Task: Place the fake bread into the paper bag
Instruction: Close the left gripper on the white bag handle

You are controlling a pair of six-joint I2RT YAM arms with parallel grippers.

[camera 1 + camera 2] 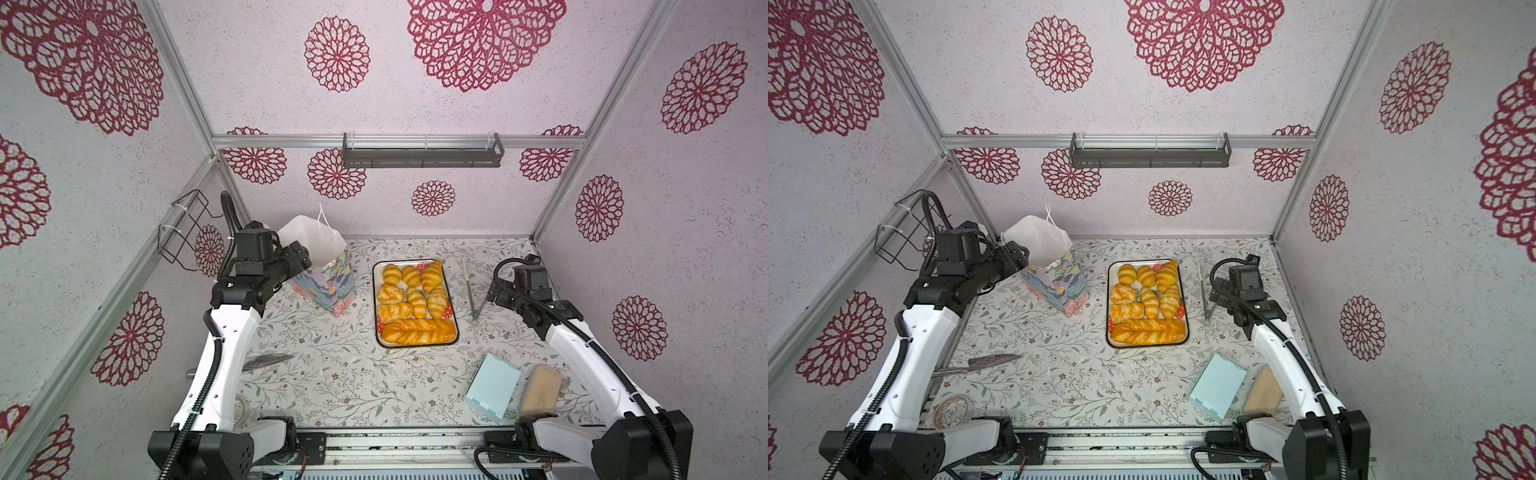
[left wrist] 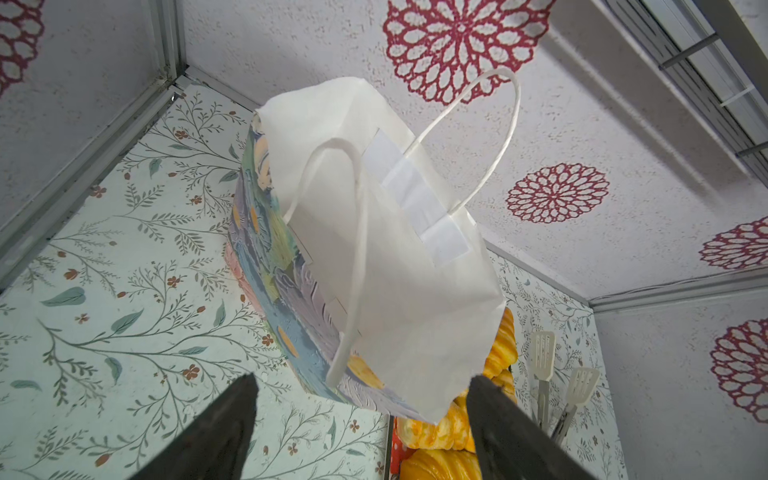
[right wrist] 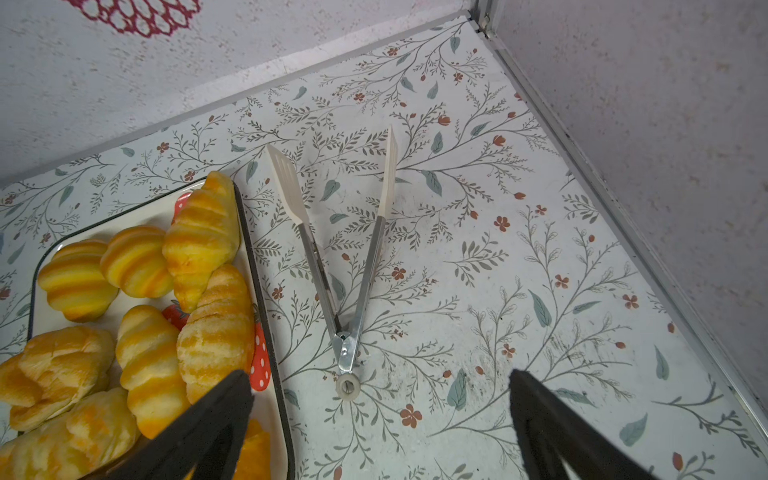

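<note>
The fake bread (image 1: pixel 415 299) is seen lying on a white tray (image 1: pixel 375 291) at mid-table, the braided loaf along its near edge. The paper bag (image 1: pixel 320 266) is stood just left of the tray, mouth open. The left gripper (image 2: pixel 361 378) is held unclenched at the bag's rim, nothing clamped. The right gripper (image 3: pixel 379 374) is spread wide and empty above the tongs (image 3: pixel 347 353), which lie right of the tray.

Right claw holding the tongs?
No: the tongs lie on the table ahead of the right claw, whose jaws stand wide apart with nothing gripped between them.
</note>
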